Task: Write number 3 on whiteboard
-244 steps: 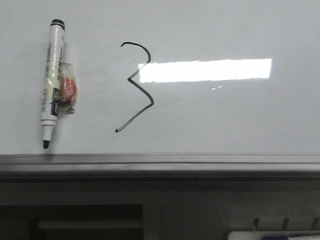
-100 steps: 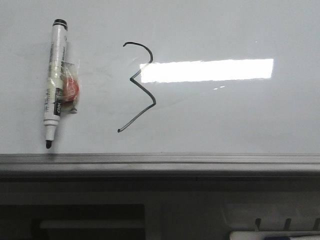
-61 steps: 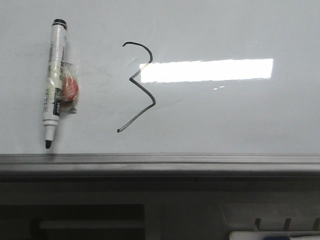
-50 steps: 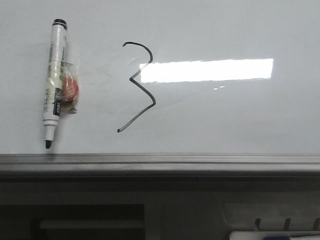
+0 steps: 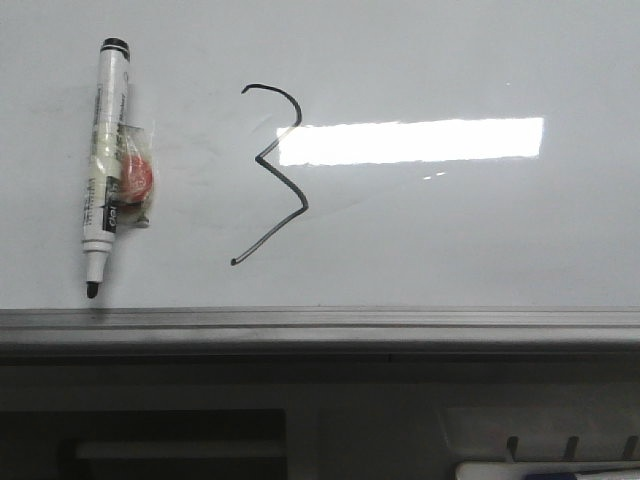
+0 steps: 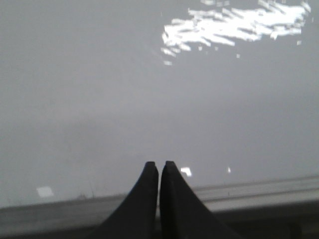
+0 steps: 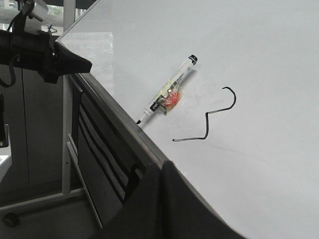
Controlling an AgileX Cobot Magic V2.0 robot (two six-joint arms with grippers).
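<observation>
A black angular number 3 [image 5: 275, 172] is drawn on the pale whiteboard [image 5: 450, 230], left of the bright light glare. It also shows in the right wrist view [image 7: 209, 119]. A white marker [image 5: 104, 165] with a black tip lies on the board left of the 3, tip toward the grey edge rail [image 5: 320, 325], with a red-and-clear wrapper [image 5: 134, 180] taped to it. My left gripper [image 6: 159, 164] is shut and empty over bare board near the rail. My right gripper [image 7: 160, 164] is shut and empty at the board's edge, away from the marker [image 7: 167, 97].
Below the rail is a dark shelf front with hooks [image 5: 570, 445] and a white object [image 5: 545, 470] at the lower right. In the right wrist view the other arm [image 7: 45, 55] hangs beyond the board's corner, beside a metal stand [image 7: 67, 144].
The marker, the 3 and the board stand as before. The front view has only jittered a few pixels sideways and back.
</observation>
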